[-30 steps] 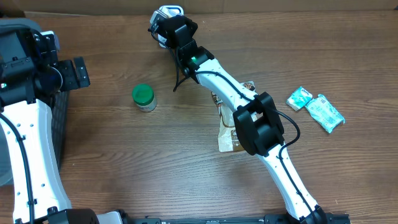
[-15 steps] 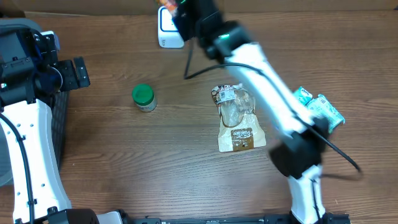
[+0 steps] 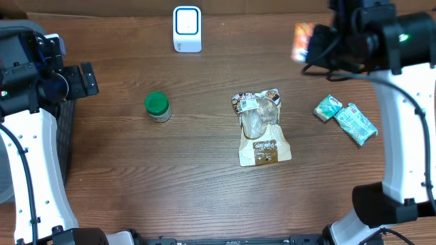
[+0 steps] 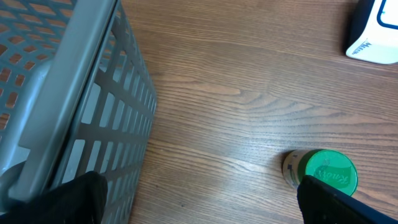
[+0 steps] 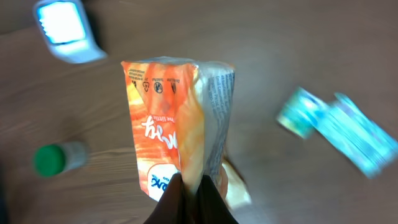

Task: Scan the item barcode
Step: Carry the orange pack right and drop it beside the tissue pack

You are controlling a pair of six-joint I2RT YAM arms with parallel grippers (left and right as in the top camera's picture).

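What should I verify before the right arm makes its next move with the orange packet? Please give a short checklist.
1. Grip: the right end effector is shut on the lower edge of the orange packet. Ok.
2. Barcode found: the large print is readable but no barcode shows on the faces in view. Cannot tell.
3. Packet at the scanner: the packet hangs far to the right of it. Not ok.
4. Free table for putting it down: bare wood shows between the brown pouch and the teal packets. Ok.
5. Other arm out of the way: the left end effector is open, beside the basket. Ok.
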